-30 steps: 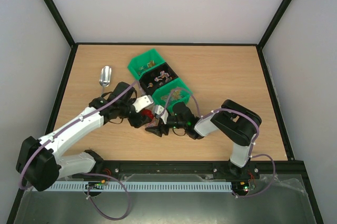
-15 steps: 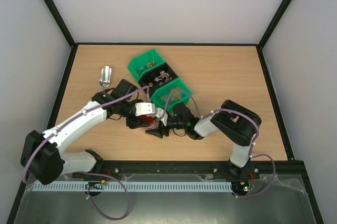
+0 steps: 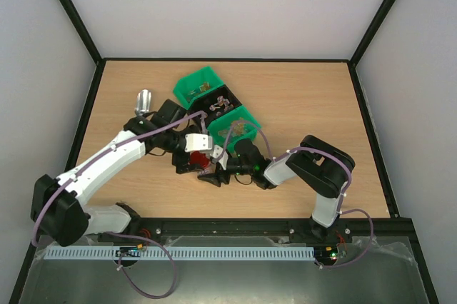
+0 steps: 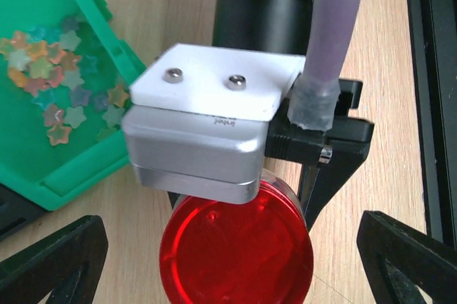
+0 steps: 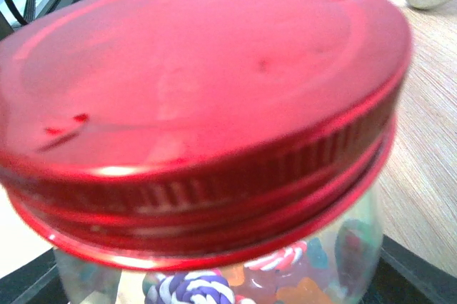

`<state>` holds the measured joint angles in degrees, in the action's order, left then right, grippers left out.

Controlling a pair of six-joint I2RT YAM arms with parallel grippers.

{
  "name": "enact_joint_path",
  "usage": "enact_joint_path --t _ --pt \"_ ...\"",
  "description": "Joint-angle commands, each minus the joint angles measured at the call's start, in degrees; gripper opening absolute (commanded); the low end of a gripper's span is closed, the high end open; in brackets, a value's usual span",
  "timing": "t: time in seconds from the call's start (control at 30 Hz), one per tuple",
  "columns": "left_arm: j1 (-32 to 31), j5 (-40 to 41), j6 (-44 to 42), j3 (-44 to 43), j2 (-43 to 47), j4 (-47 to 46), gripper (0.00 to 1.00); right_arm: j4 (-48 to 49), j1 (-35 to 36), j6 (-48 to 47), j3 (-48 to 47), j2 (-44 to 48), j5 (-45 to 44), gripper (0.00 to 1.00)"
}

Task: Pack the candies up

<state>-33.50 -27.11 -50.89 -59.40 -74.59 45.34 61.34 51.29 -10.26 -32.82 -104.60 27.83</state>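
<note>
Three pale walls and a black frame close in a light wood-grain tabletop [image 3: 307, 104]. Far left lies a shiny metal scoop [image 3: 145, 100], its handle tucked under the white left arm [image 3: 107, 165]. A second ago the whole scoop showed, and the arm has since swung farther from the near edge.

The left gripper [image 4: 232, 247] stands released, with its black fingers [image 4: 53, 261] spread well apart on either side of the glossy red round lid [image 4: 235, 250]. A second ago it sat closer about the lid. The ribbed lid tops the clear jar [image 5: 343, 247], which has not shifted.

Some of the candies [image 5: 282, 286] show through the glass, among them swirled and gummy pieces. More star-shaped ones [image 4: 50, 83] lie in the near green plastic bin [image 3: 239, 115]. A black bin [image 3: 227, 94] and a second green bin [image 3: 187, 84] sit behind it in a diagonal row.

The right gripper [image 3: 216, 170] is clamped on the jar, as before, and its dark arm [image 3: 321, 168] bends away to the right.
</note>
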Motion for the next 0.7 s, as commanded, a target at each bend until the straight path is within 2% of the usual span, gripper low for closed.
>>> enact_joint_path --t 0.0,0.17,0.33,0.53,0.67 --pt "-0.54 0.33 10.61 1.85 4.4 -2.83 0.99 -2.96 0.03 1.0 1.16 -0.7 -2.87 0.27" --pt "-0.86 3.56 21.58 5.42 7.07 -5.0 0.99 -2.2 0.05 3.2 0.98 -1.14 -3.68 0.27" --pt "-1.13 6.18 28.87 7.27 7.29 -7.97 0.99 -2.02 0.07 4.0 0.97 -1.14 -4.33 0.27" --pt "-1.61 8.24 32.41 8.13 5.51 -9.37 0.99 -1.84 0.13 3.97 1.13 -0.84 -4.75 0.27" --pt "-1.78 9.18 33.65 8.21 4.07 -10.0 0.95 -2.01 0.1 3.89 1.34 -0.63 -5.13 0.27"
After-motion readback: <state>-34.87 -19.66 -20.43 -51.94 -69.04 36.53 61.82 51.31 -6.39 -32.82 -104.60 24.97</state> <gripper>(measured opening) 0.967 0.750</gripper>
